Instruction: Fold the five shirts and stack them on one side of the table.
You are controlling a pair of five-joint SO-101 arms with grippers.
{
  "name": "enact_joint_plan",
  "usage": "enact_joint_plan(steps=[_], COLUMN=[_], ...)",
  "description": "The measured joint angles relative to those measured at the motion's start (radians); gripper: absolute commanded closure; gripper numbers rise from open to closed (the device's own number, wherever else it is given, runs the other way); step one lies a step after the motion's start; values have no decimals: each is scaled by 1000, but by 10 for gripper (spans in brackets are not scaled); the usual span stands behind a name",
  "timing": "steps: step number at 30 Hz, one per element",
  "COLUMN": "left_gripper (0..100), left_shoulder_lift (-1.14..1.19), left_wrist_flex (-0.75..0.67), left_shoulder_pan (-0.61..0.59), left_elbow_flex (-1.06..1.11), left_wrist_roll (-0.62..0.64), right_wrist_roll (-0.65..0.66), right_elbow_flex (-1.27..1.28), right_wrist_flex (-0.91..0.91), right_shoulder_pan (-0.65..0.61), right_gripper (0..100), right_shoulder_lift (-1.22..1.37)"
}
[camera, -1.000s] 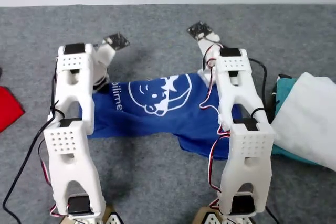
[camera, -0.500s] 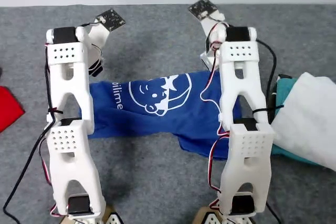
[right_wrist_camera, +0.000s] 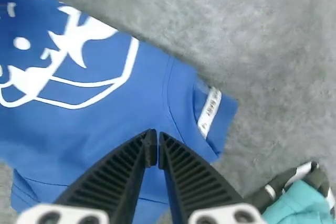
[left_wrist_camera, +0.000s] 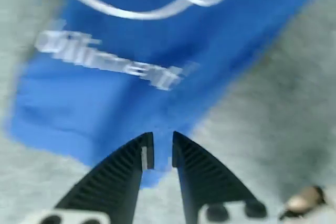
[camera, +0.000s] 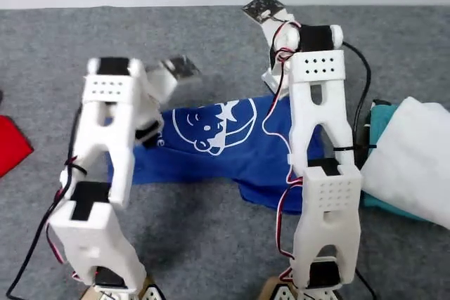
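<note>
A blue shirt lies flat in the middle of the grey worktop. It has a big white picture on it and some white letters. One part of the shirt sticks out toward the arms' bases, next to the right arm.

The left arm is over the left end of the blue shirt. The left fingers are only a little bit apart. They hold nothing, and you can see blue cloth through the thin gap. Their tips are above the edge of the shirt, where the blue meets the grey.

The right arm is over the right end of the shirt. The right fingers are almost pressed together, and there is nothing between them. They point down at the blue cloth near the neck hole, close to a small white tag.

On the right side of the worktop, a white cloth lies on top of a teal cloth. This pile is just beside the blue shirt. A red cloth lies at the far left edge, well apart from the rest.
</note>
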Motion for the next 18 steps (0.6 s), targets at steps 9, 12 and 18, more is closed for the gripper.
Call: enact_joint_plan(steps=[9, 12, 18], left_gripper=[861, 859, 859], left_shoulder_lift=[64, 110, 193], left_wrist_flex=[-35, -81, -132], left_shoulder_pan=[-66, -78, -91], left_elbow_flex=[86, 86, 61], left_wrist_roll=[-15, -40, -71], right_wrist_roll=[-14, -14, -14], right_elbow_flex=[0, 0, 0], right_wrist_flex=[0, 0, 2], right_shoulder_pan=[37, 34, 34], right_gripper=[989, 989, 989], right_shoulder_lift=[0, 0, 0])
